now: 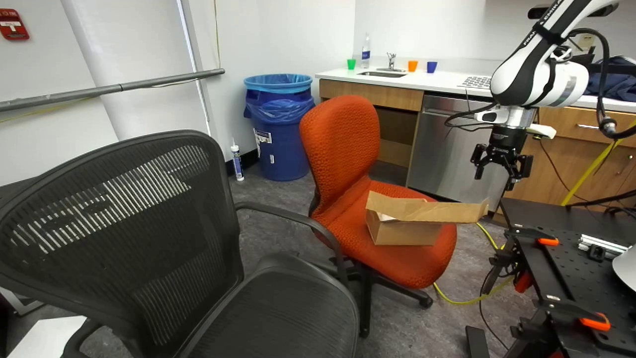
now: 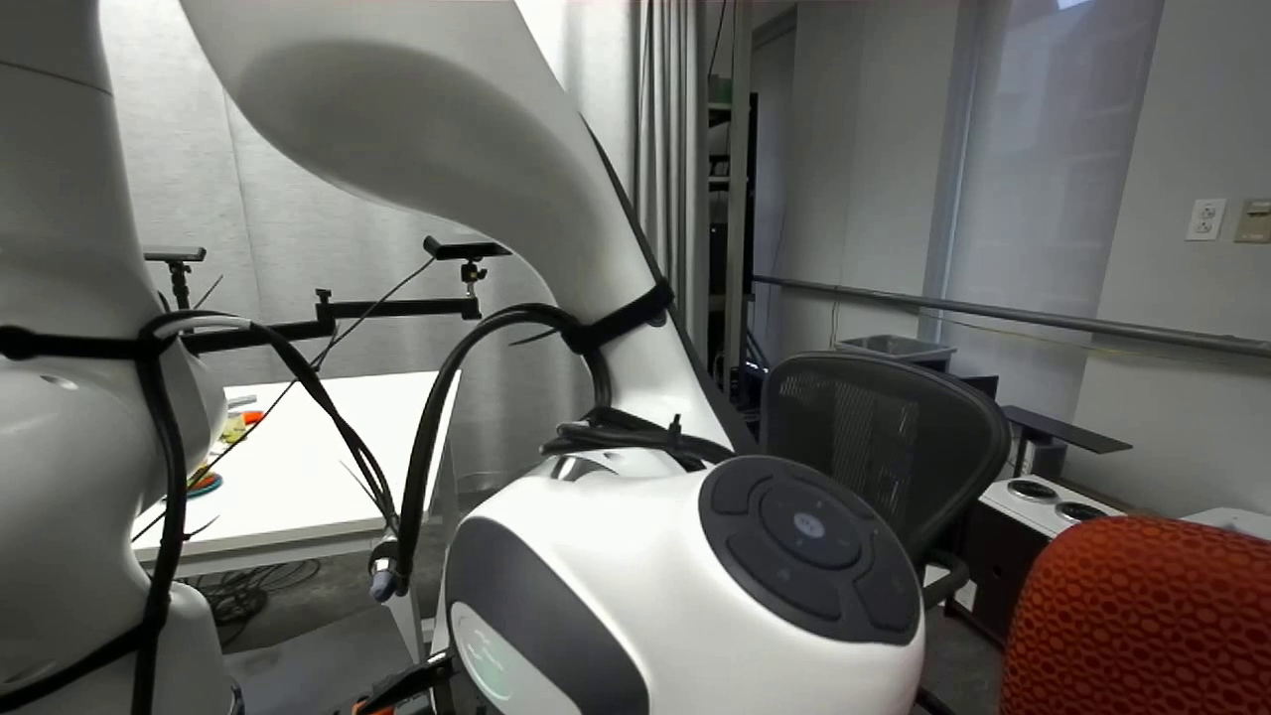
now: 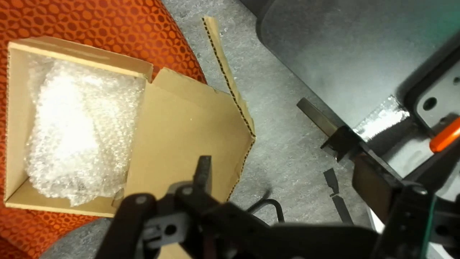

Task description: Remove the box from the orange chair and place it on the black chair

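The tan cardboard box (image 1: 405, 232) sits on the seat of the orange chair (image 1: 343, 144), its flap lid open and reaching out past the seat edge. In the wrist view the box (image 3: 187, 122) holds bubble wrap; its label does not show. My gripper (image 1: 494, 179) is open and empty, above and to the right of the box in an exterior view. In the wrist view the gripper (image 3: 287, 176) has one finger over the lid and the other over the floor side. The black chair (image 1: 278, 318) stands beside the orange chair; both chairs show partly in an exterior view (image 2: 884, 437).
The black chair's armrest (image 1: 298, 219) stands between the two seats. A black table (image 1: 566, 268) with orange-handled clamps is near the gripper. A counter (image 1: 328, 74) and a blue bin (image 1: 280, 144) are behind the orange chair. A yellow cable (image 1: 462, 302) lies on the floor.
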`<state>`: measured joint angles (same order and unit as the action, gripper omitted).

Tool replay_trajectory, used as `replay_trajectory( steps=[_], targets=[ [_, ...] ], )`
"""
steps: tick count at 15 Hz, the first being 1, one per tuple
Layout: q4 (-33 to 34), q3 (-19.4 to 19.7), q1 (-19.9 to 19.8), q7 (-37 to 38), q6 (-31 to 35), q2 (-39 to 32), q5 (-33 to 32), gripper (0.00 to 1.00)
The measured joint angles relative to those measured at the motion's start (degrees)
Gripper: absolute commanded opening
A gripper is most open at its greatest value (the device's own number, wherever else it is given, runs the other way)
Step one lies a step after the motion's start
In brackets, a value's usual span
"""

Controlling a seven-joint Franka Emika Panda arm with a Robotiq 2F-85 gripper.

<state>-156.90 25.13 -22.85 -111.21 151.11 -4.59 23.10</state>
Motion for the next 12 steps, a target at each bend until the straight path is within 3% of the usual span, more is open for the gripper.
replay_trajectory(
  steps=[4, 8, 12],
  targets=[
    [3.40, -2.01, -4.89, -16.41, 0.80, -5.97, 10.49, 1.00],
    [10.82, -5.95, -11.77, -31.84, 0.75, -16.17, 22.40, 1.00],
    [18.34, -11.11, -18.99, -37.93, 0.58, -25.56, 24.48, 1.00]
  ],
)
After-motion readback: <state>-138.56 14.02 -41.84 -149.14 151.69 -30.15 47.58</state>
